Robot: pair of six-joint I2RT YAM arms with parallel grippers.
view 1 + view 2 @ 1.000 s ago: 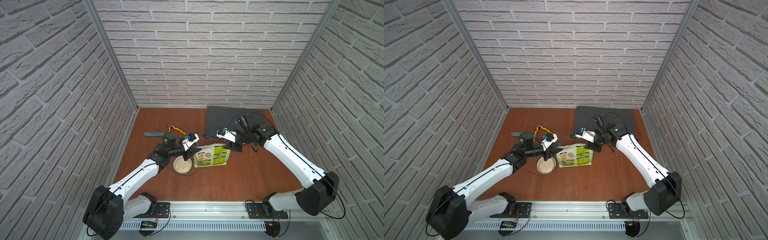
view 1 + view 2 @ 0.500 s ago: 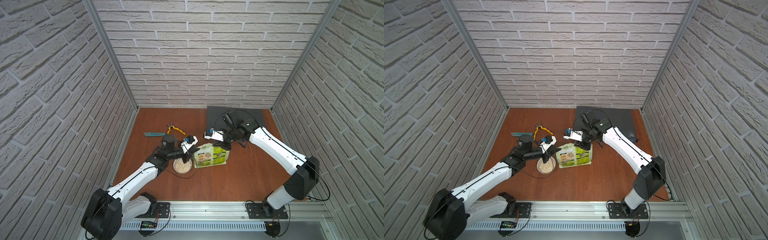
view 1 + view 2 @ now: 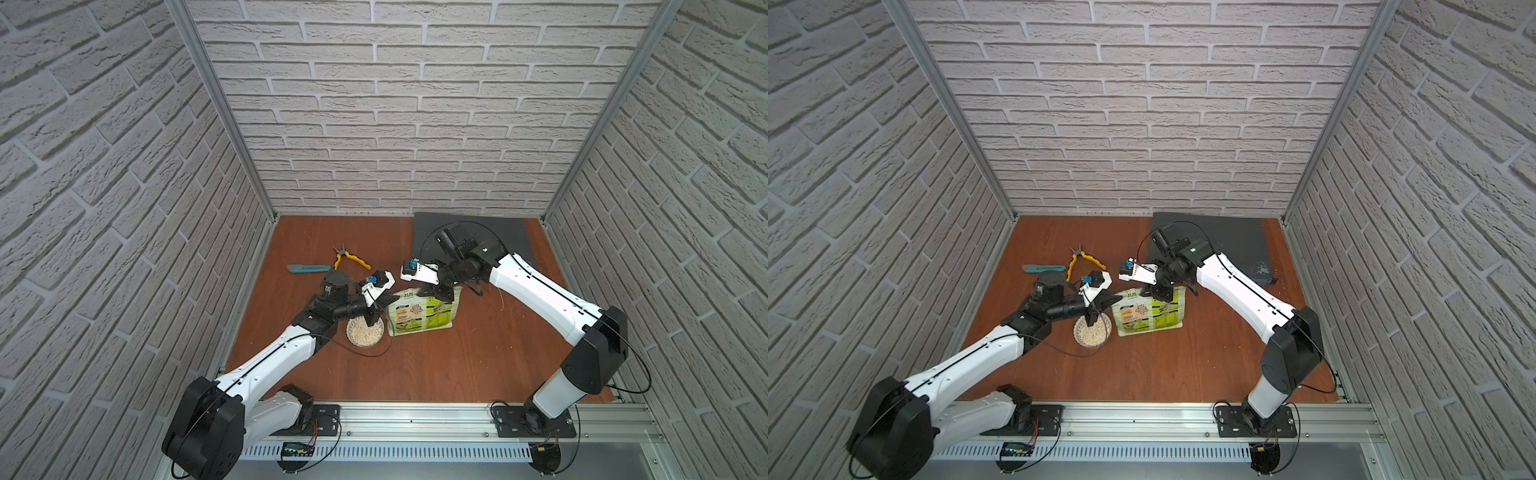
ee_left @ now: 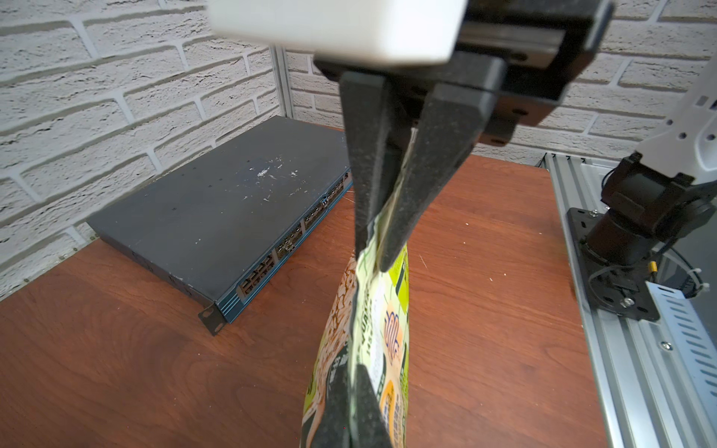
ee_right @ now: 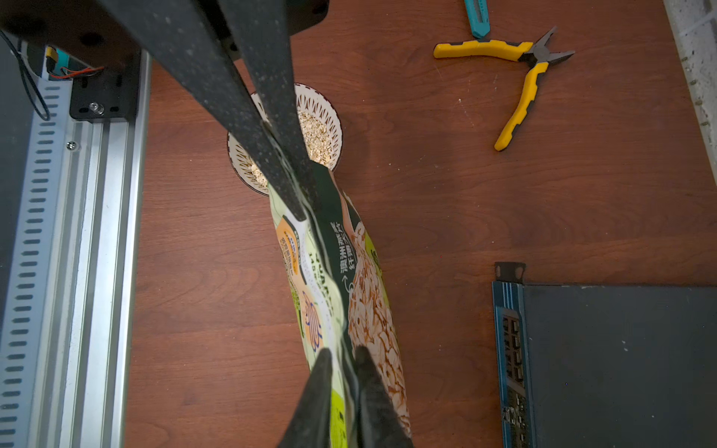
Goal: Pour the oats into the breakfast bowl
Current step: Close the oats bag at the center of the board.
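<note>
Green plastic pouch [image 3: 424, 318], creased | left jaw pinches its top, right still part open around it | flaky oats [image 5: 316, 135] in round latticed bowl [image 5: 324, 102]

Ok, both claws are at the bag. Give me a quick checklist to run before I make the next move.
1. The left claw is shut on the top edge of the bag, at the end by the bowl: ok.
2. The right claw is around the same edge, further along, but still part open: not yet.
3. The bag stands upright on the table, beside the bowl: ok.
4. The bowl already holds oats: ok.
5. Whether the bag's mouth is open or sealed between the claws: cannot tell.
6. The pliers and the knife lie apart from the bowl and bag: ok.
</note>
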